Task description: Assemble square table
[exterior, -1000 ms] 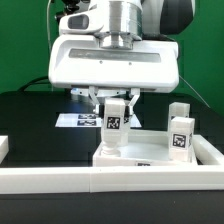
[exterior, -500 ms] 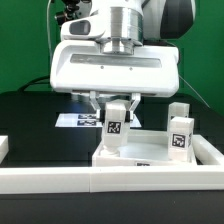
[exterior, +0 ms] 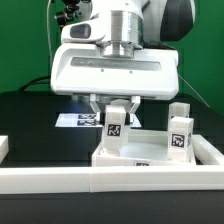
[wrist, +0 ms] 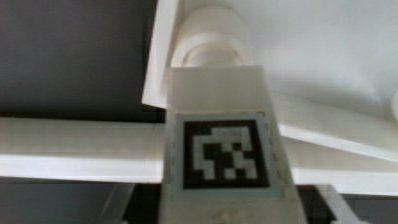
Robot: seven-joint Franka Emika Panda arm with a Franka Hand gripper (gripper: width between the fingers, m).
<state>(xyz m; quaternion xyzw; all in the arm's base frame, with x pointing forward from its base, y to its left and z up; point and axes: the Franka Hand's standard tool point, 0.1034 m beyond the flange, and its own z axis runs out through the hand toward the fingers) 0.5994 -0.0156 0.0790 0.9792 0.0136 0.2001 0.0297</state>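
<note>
Gripper [exterior: 116, 112] part closed, I clamp an upright leg [exterior: 116, 126] near its top; rigid, light, smooth plastic over the tabletop [exterior: 150, 157].

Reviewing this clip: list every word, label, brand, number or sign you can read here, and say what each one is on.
No readable words, brands or numbers anywhere.
Leg in the gripper: black-and-white square tag, a pattern only, no letters.
Two standing legs: the same kind of tag, pattern only.
Table top: a tag on its rim, too small to make out.
Marker board: tags, too small and partly hidden.
</note>
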